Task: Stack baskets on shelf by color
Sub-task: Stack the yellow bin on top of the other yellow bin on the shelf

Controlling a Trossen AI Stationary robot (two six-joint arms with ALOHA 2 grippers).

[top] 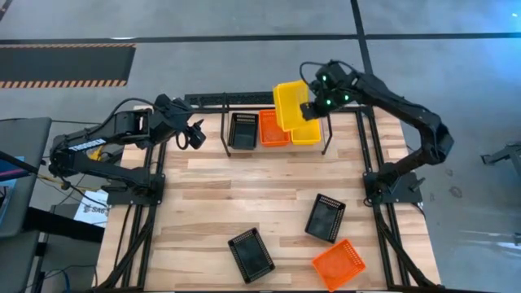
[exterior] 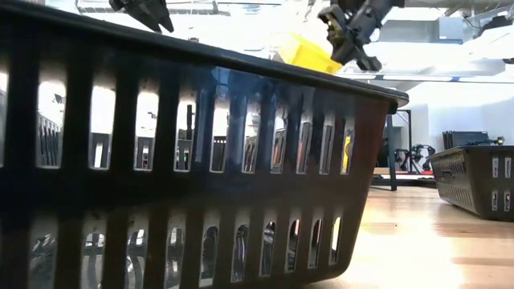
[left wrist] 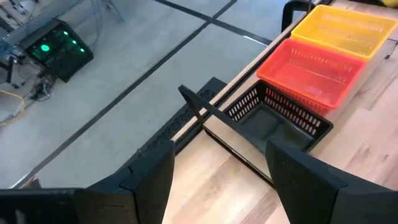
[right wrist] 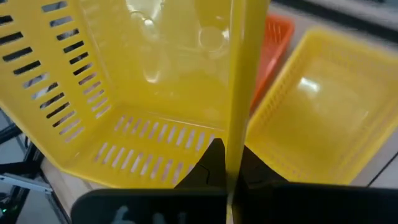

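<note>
- We've got the right gripper [top: 312, 107] pinched tight on the rim of a yellow basket [top: 290, 104], held tilted in the air over the shelf [top: 281, 114] at the table's far edge.
- Wrist view: the wall sits edge-on between the closed fingers, so the grip is on the thin rim only.
- On the shelf, side by side: black basket [top: 242, 130], orange basket [top: 273, 129], 2nd yellow basket [top: 307, 133], the last right under the held one.
- Left gripper [top: 194, 135] hangs part open, holding nothing, near the table's far-left corner, beside the shelf's black end.
- Loose near the table's front edge: two black baskets [top: 250, 254] [top: 326, 217] and an orange one [top: 338, 264].
- Handling, our guess: thin mesh plastic, light, stiff enough but walls prob flex; smooth, so it could swivel in a rim pinch.
- Best hold looks like mid-rim of a wall; level it before nesting into the yellow below.
</note>
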